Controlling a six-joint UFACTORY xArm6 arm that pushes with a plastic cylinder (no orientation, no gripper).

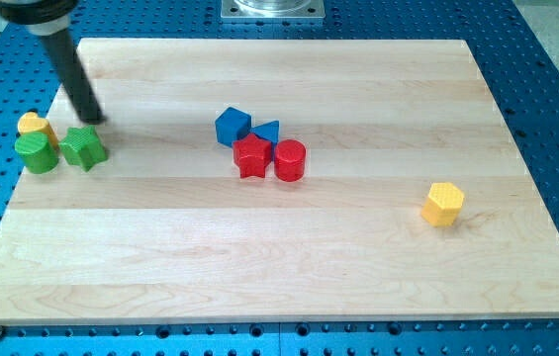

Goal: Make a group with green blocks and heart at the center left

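Green star [83, 147] sits just below my tip [94, 120], green cylinder [37, 153] and yellow heart [33, 125] to its left; no hand shows.

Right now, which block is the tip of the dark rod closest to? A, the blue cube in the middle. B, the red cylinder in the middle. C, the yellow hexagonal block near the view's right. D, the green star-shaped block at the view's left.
D: my tip sits just above the green star-shaped block at the view's left, far from the middle cluster and the right-hand block.
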